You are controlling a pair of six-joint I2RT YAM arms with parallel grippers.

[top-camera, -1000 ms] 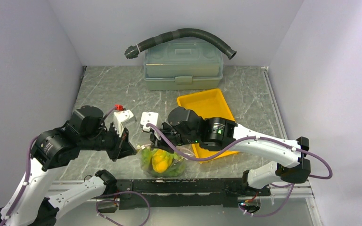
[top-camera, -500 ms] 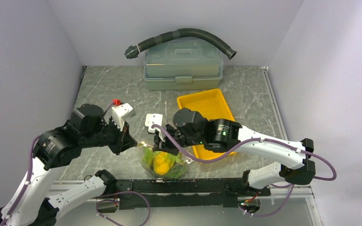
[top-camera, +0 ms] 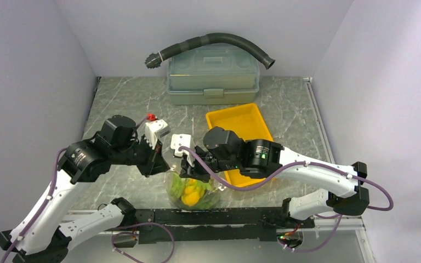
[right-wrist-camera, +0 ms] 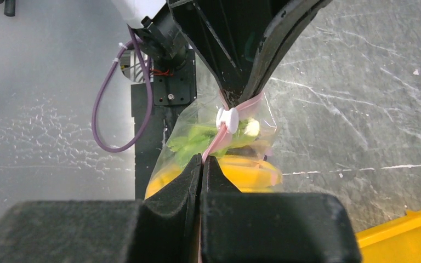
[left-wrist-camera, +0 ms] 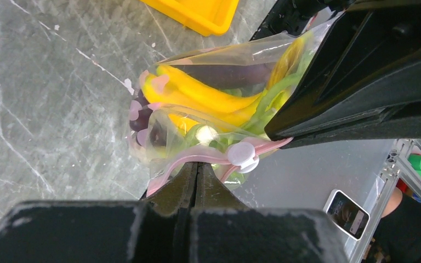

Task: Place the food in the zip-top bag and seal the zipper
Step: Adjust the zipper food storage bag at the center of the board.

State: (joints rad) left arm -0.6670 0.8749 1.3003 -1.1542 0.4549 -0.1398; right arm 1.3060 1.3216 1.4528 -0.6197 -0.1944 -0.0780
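Your left claw (left-wrist-camera: 197,165) is pinched shut on the pink zipper (left-wrist-camera: 167,166) of the zip-top bag (left-wrist-camera: 159,137); your right claw (right-wrist-camera: 203,160) is clamped on the same strip, facing it. The bag sags between both claws with bananas (left-wrist-camera: 197,96) and green pieces (right-wrist-camera: 189,145) inside, and the white slider (right-wrist-camera: 227,119) sits between the two sets of fingertips

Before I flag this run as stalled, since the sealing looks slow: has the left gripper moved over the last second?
Yes. The left gripper, shut on the zipper, has shifted right, closer to the yellow tray, in the top view.
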